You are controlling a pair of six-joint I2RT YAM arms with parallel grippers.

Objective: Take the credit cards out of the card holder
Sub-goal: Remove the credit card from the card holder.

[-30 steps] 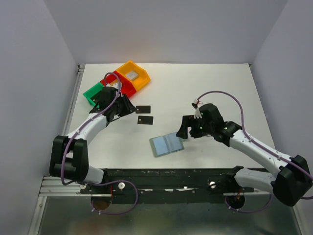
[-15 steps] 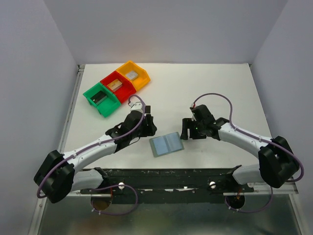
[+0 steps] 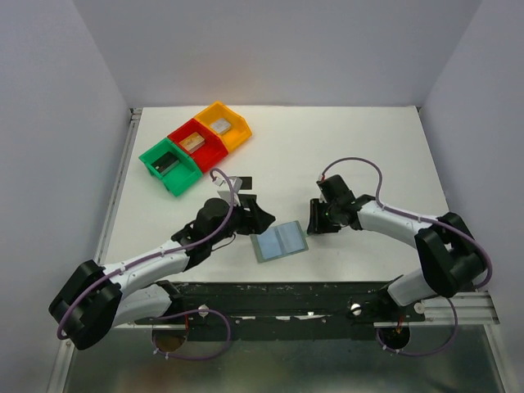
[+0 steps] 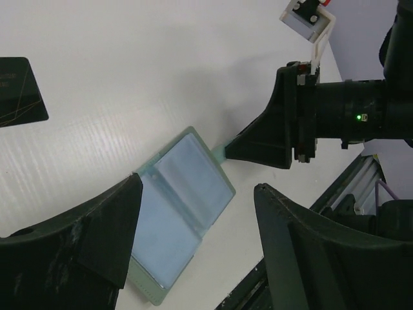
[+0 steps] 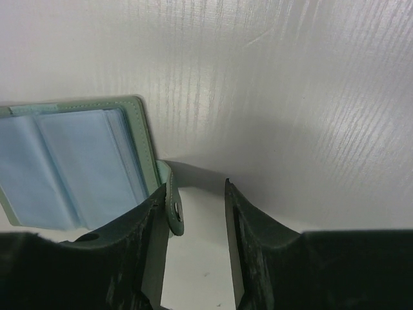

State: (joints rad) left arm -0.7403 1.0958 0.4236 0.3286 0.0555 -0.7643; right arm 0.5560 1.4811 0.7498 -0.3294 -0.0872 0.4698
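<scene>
Open card holder (image 3: 279, 241) on table (image 3: 352, 139)

Two white-shelled arms, the left arm (image 3: 151, 262) and the right arm (image 3: 397, 219), carry chunky black joints and loops of purple cable (image 3: 352, 160). The left gripper (image 4: 199, 187) has matte black, wedge-shaped fingers (image 4: 303, 252), scuffed grey at the edges. A small green light (image 4: 358, 117) glows on the right arm's black wrist housing.

Green bin (image 3: 182, 177), red bin (image 3: 211, 152), yellow bin (image 3: 239, 129) touching in diagonal row, far-left on white table (image 3: 344, 139); block (image 3: 192, 142) in each.
</scene>
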